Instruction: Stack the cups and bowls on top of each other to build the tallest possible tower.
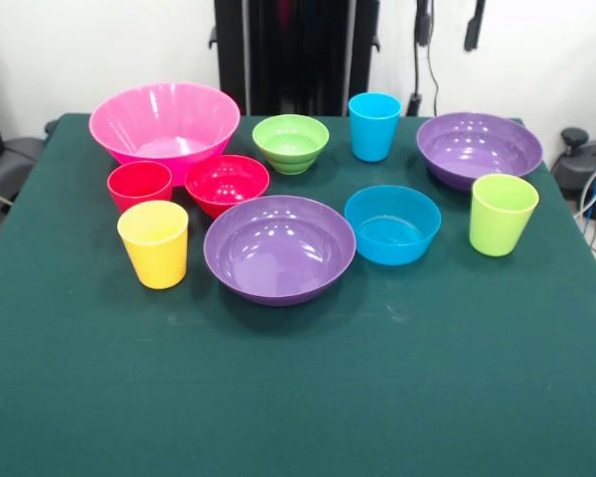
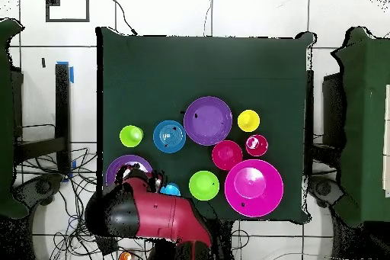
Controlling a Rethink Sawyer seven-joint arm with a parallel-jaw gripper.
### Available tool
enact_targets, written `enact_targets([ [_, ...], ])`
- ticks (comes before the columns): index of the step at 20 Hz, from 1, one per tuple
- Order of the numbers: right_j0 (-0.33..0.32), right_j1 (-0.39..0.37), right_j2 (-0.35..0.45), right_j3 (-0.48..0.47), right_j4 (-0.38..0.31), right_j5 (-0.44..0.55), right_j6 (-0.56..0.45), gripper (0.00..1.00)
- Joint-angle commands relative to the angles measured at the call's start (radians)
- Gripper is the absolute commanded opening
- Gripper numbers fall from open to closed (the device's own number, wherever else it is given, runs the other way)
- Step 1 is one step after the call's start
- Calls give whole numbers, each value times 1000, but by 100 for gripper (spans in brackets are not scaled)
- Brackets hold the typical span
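Spread singly across the far half of the green table (image 1: 298,397), mouths up, none nested in another (so no tower to speak of). At the far left corner in the front view, the large pink bowl (image 1: 164,119); just in front of it, the red cup (image 1: 139,185) and the small red bowl (image 1: 226,182) side by side; nearer the camera, the yellow cup (image 1: 154,243). In the middle, one purple bowl (image 1: 278,248), with the blue bowl (image 1: 392,226) just to its right and the lime green cup (image 1: 503,214) beyond that. Along the back, the green bowl (image 1: 291,142), the blue cup (image 1: 374,126) and the second purple bowl (image 1: 479,149). From overhead, the red arm (image 2: 164,215) reaching in over that back row, gripper (image 2: 137,173) above the second purple bowl's edge; cannot tell whether open or closed.
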Motion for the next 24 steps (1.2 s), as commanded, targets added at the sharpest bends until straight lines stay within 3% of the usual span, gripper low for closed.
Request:
enact_targets([
  [1,-47,207,88,-20,-47,-133,104,100],
  [7,-78,337,106,-59,-70,-231,85,100],
  [12,-96,396,106,-84,-99,-269,67,100],
  [19,-101,445,71,-127,-139,-299,64,100],
  [24,-140,464,88,-133,-175,-315,65,100],
])
